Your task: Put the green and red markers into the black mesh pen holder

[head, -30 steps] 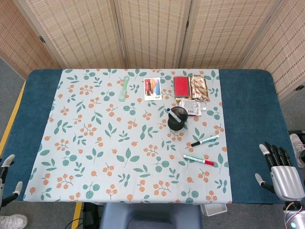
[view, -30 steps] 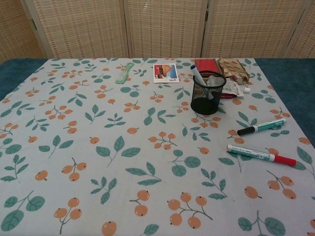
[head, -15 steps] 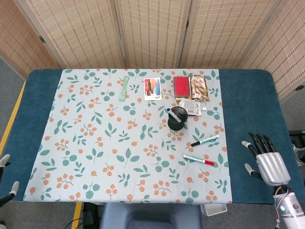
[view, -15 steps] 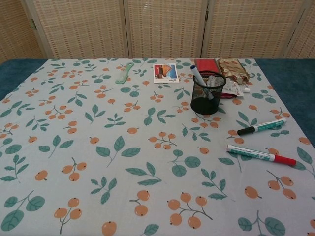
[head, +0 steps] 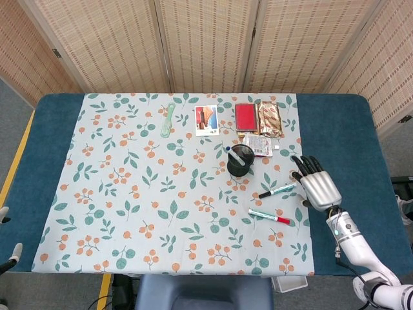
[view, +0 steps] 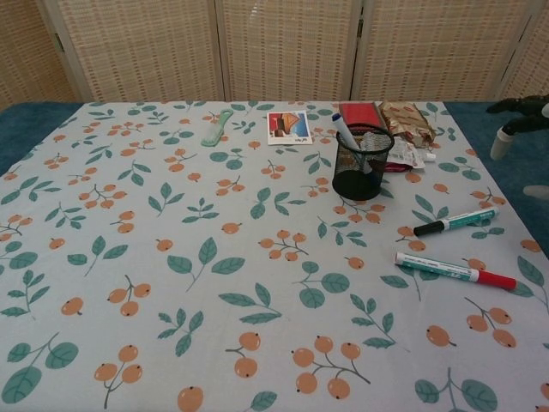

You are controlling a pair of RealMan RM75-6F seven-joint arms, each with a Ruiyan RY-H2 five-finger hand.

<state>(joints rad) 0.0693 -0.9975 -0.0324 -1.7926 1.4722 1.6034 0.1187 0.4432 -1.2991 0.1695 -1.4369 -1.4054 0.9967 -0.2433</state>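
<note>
The black mesh pen holder (head: pixel 240 160) (view: pixel 361 162) stands upright on the patterned cloth and has a blue-capped pen in it. To its right lies the green marker (head: pixel 278 190) (view: pixel 455 221) with a black cap. Below that lies the red marker (head: pixel 269 216) (view: pixel 455 270), white-bodied with a red cap. My right hand (head: pixel 316 183) (view: pixel 520 119) hovers open, fingers spread, just right of the green marker and holds nothing. Only the fingertips of my left hand (head: pixel 8 248) show at the lower left edge of the head view, far from the markers.
Behind the holder lie a red booklet (head: pixel 246 117), a brown snack packet (head: pixel 270 119), a small white wrapper (head: pixel 258 143) and a picture card (head: pixel 206 121). A green comb-like item (head: pixel 168 120) lies further left. The floral cloth (head: pixel 129 194) covers the blue table (head: pixel 342 129).
My right hand has moved up and to the left from the table's lower right edge to beside the green marker. The left hand has barely moved at the frame edge. The markers have not moved.
</note>
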